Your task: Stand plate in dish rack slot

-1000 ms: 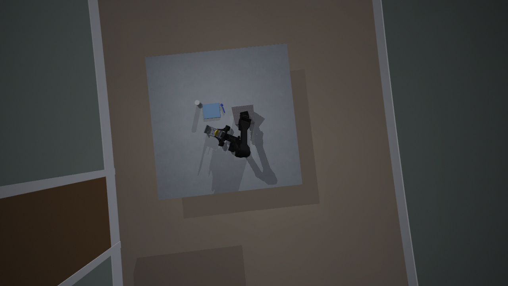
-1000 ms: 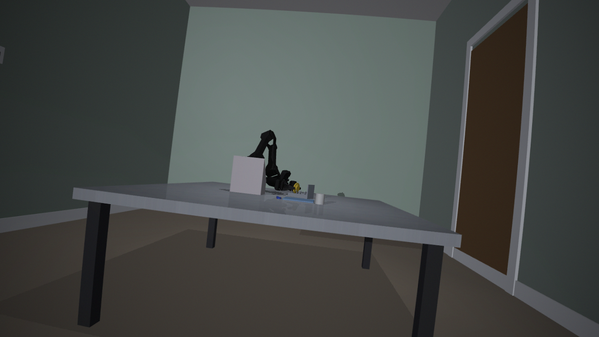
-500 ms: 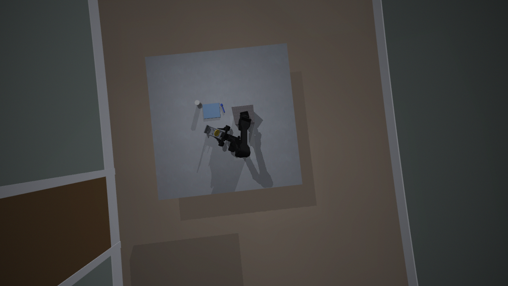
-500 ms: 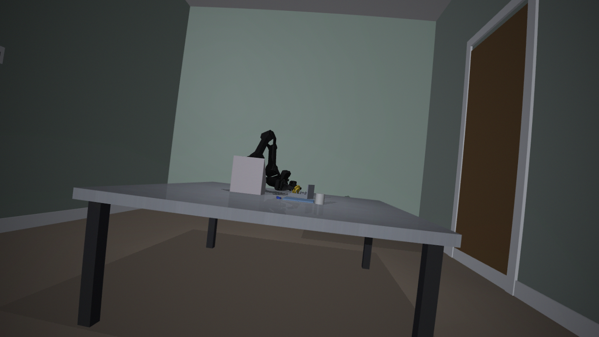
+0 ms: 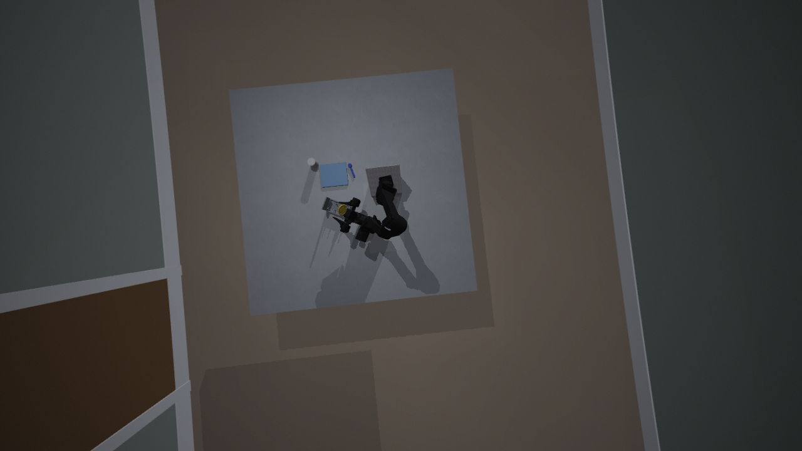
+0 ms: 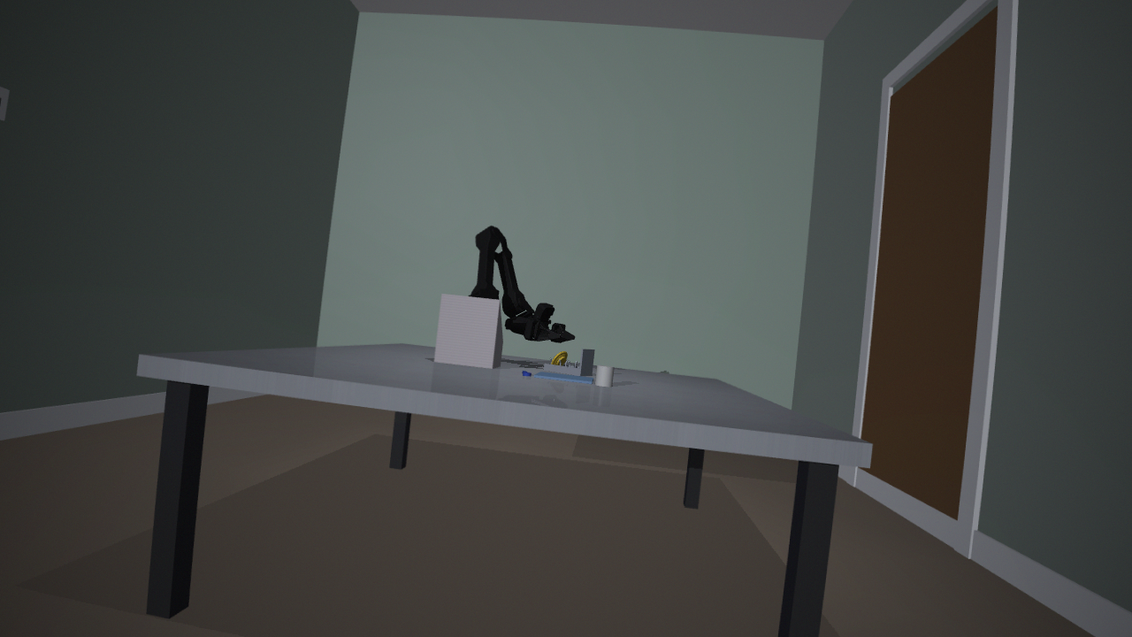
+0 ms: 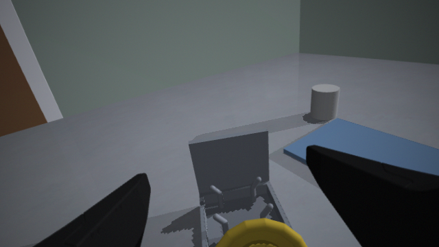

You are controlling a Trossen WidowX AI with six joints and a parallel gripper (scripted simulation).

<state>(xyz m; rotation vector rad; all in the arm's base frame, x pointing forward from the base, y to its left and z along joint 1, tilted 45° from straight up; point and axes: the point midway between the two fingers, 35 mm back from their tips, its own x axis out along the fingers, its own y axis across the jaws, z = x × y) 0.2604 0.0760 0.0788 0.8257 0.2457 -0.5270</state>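
Note:
The yellow plate (image 5: 342, 209) (image 6: 559, 358) (image 7: 264, 230) stands on edge, leaning, at the arm-side part of the dish rack; its lower edge and the rails around it are hidden, so its exact slot cannot be told. The grey dish rack (image 5: 327, 203) (image 6: 587, 363) (image 7: 231, 154) has a tall end panel and several short rails. My gripper (image 5: 336, 210) (image 6: 569, 336) (image 7: 228, 167) is open and empty above the rack and plate. Its fingers are wide apart in the wrist view, with only the plate's upper rim showing low between them.
A blue board (image 5: 333, 175) (image 6: 563, 378) (image 7: 360, 140) lies beside the rack, with a white cup (image 5: 311, 161) (image 6: 603, 376) (image 7: 324, 104) near its corner. A blue spoon-like object (image 5: 350, 166) (image 6: 526, 372) lies at its other side. A pale block (image 5: 371, 175) (image 6: 467, 331) stands by the arm's base.

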